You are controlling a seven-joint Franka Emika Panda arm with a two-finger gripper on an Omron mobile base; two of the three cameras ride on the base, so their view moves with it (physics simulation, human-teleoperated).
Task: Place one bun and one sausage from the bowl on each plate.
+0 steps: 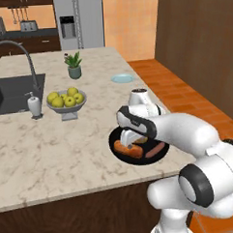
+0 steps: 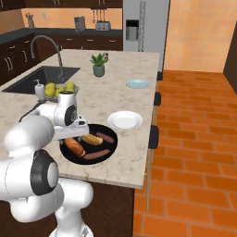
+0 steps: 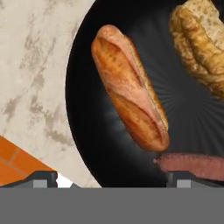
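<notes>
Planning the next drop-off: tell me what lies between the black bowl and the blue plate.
The white plate sits between the black bowl and the blue plate, seen in the right base view.

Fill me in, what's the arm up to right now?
The arm hangs over the black bowl at the counter edge, fingers spread wide and holding nothing. In the hand view they sit over the orange-brown bun. The tan bun and both sausages are in the bowl too. The white plate and blue plate are bare, so nothing has been served yet. Looks like it is lining up to grab that bun.
</notes>
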